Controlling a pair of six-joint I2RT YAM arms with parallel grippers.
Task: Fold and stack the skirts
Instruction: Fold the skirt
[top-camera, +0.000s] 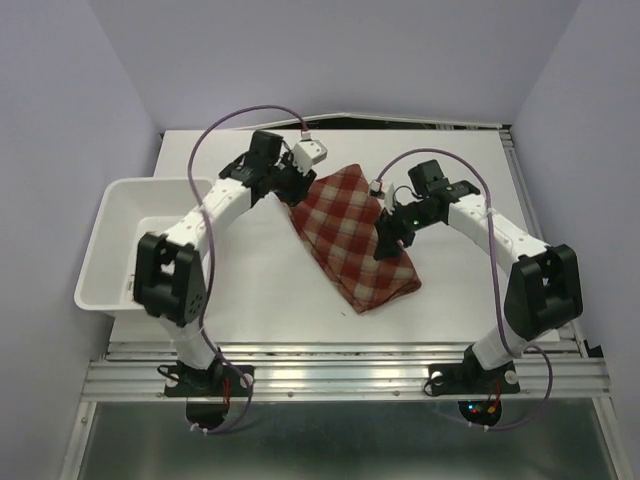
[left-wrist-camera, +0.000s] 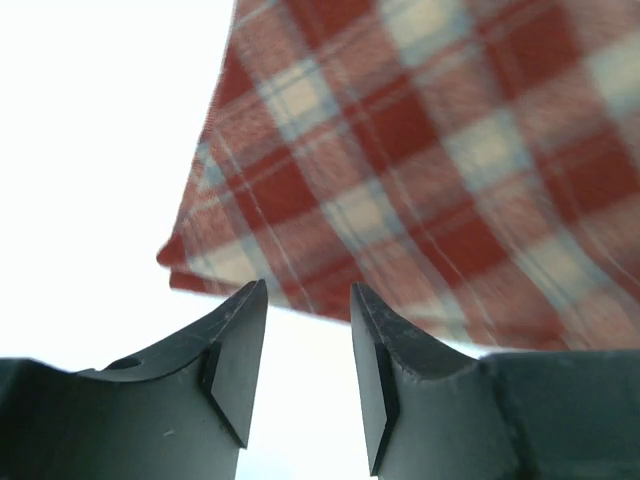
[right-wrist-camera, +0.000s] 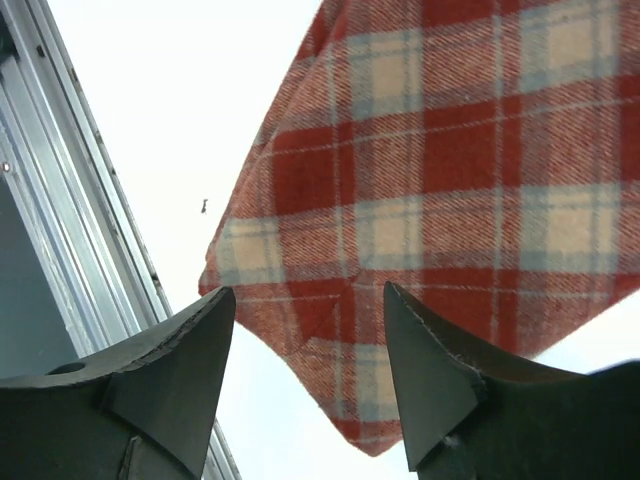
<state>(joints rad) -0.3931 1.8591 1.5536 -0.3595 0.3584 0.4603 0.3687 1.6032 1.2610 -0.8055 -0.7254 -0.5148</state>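
Note:
One skirt (top-camera: 350, 235), red, maroon and cream plaid, lies folded into a thick slanted rectangle in the middle of the white table (top-camera: 250, 290). My left gripper (top-camera: 291, 190) hovers at its far left corner, open, with only bare table between the fingers. In the left wrist view the skirt (left-wrist-camera: 420, 160) starts just beyond the left gripper (left-wrist-camera: 308, 290). My right gripper (top-camera: 388, 243) sits over the skirt's right edge, open and empty. The right wrist view shows a layered corner of the skirt (right-wrist-camera: 450, 200) under and past the right gripper (right-wrist-camera: 310, 290).
A white plastic basket (top-camera: 110, 220) stands at the table's left edge, beside the left arm. An aluminium rail (top-camera: 350, 375) runs along the near edge, and the rail (right-wrist-camera: 60, 200) also shows in the right wrist view. Lilac walls close in the table.

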